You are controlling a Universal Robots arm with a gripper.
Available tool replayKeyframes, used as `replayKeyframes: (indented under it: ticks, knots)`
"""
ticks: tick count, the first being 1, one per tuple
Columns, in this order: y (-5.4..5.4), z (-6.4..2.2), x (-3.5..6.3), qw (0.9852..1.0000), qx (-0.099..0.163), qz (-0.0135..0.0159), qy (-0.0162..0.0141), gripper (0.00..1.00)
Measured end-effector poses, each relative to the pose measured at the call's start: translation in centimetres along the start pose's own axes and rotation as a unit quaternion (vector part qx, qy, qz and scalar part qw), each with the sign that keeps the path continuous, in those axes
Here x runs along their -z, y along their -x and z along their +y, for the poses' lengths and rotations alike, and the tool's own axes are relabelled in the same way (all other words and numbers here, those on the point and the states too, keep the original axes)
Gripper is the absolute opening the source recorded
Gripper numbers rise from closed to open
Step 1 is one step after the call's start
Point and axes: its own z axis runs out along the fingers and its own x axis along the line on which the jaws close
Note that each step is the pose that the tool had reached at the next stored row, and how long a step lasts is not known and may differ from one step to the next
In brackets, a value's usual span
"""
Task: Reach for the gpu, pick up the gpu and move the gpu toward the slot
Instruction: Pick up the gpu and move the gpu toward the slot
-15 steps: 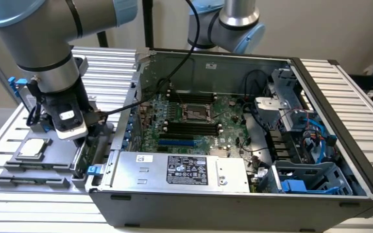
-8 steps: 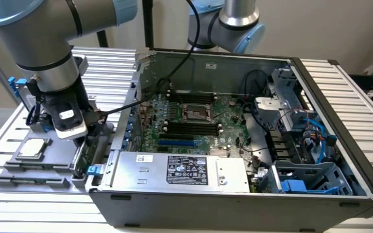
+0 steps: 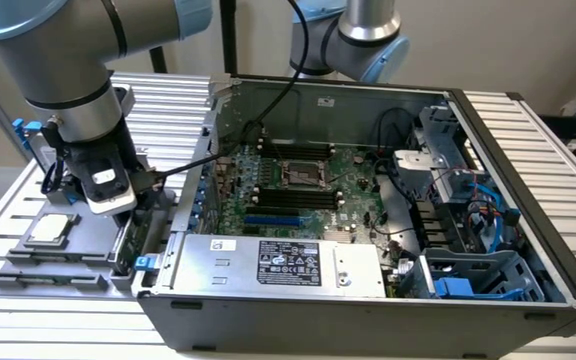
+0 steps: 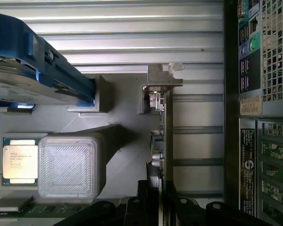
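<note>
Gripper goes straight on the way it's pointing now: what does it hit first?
The gpu. The gripper points down in line with the card's top edge, which stands edge-on in the grey fixture. Depth is unclear, so it may already be touching.

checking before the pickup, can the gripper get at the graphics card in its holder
Probably yes: the gripper sits right over the graphics card, which stands on edge in the grey holder, nothing between them.
</note>
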Motion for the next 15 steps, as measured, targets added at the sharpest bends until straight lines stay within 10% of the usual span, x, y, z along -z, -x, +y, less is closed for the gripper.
replayKeyframes:
  ticks: [15]
  knots:
    - [0.0,0.0,0.23,1.0,0.003,0.0002,0.0011,0.26]
